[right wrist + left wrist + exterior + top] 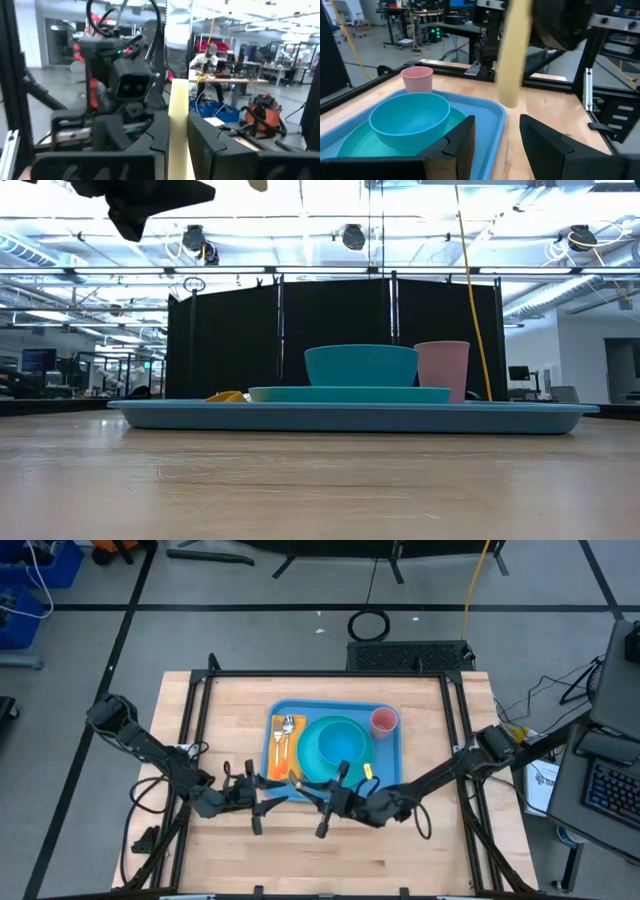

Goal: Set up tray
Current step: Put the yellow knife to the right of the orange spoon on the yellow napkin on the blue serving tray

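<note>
We see the wooden surface [400, 840] carrying the light-blue tray [392, 762], which lies flat toward its far middle, long sides running left to right; in the low view the tray [350, 416] spans most of the width. On the tray sits a round teal plate [368, 755] with a teal bowl [328, 745] on top of it, slightly toward the far right of the plate. A pink cup [384, 721] stands upright in the tray's far right corner, just beside the plate. On the left part of the tray lies an orange napkin [280, 745] with a fork [288, 730] and a spoon [278, 728] on it. Both arms reach in over the near edge of the tray. The right tool [179, 145] is closed on a pale flat stick [179, 125], which stands upright between its fingers and shows in the left wrist view as a cream bar [512, 55] above the tray's near right corner. The left tool [496, 137] hovers close beside it with its fingers parted and nothing between them
</note>
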{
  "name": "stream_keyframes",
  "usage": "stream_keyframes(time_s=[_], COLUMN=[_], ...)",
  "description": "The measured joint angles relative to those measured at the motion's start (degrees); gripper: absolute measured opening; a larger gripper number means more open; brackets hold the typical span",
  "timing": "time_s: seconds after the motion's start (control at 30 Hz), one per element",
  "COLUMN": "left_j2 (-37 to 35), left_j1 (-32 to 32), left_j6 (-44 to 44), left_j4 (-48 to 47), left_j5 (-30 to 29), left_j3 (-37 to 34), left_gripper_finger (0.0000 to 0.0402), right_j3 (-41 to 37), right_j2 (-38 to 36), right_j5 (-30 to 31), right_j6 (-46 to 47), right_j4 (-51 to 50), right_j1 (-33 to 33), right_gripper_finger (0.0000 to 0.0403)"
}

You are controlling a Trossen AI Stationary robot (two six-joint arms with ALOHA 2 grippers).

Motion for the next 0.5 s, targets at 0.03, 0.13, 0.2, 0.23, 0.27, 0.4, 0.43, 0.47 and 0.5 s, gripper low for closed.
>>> stream_keyframes(time_s=[0.03,0.13,0.2,0.23,0.27,0.4,0.43,0.47,0.5], left_j2=[0.0,0.2,0.2,0.2,0.2,0.2,0.2,0.2,0.2], left_j1=[0.1,0.1,0.1,0.1,0.1,0.6,0.8,1.2,1.5], left_j6=[0.1,0.4,0.4,0.5,0.5,1.7,1.8,1.8,1.8], left_j4=[-0.1,-0.2,-0.3,-0.2,-0.2,-0.2,-0.2,-0.2,0.2], left_j5=[0.5,1.7,1.0,0.4,-0.3,-1.7,-1.8,-1.8,-1.8], left_j3=[0.0,0.0,0.0,0.0,0.0,0.0,0.0,0.0,0.0], left_gripper_finger=[0.0159,0.0159,0.0159,0.0159,0.0159,0.0159,0.0159,0.0159,0.0159], right_j3=[0.0,0.0,0.0,0.0,0.0,0.0,0.0,0.0,0.0], right_j2=[0.5,1.5,1.9,2.1,2.3,2.4,2.4,2.4,2.3], right_j5=[-0.4,-1.2,-1.8,-2.8,-3.4,-4.3,-4.3,-4.3,-4.4], right_j6=[-0.4,-1.9,-2.1,-2.2,-2.2,-3.7,-3.7,-3.7,-3.8], right_j4=[1.2,3.1,4.0,4.8,5.7,7.0,7.6,8.2,8.6], right_j1=[-0.3,-1.1,-1.4,-1.6,-1.7,-2.0,-2.3,-2.6,-2.8], right_gripper_finger=[0.0034,0.0034,0.0034,0.0034,0.0034,0.0034,0.0034,0.0034,0.0034])
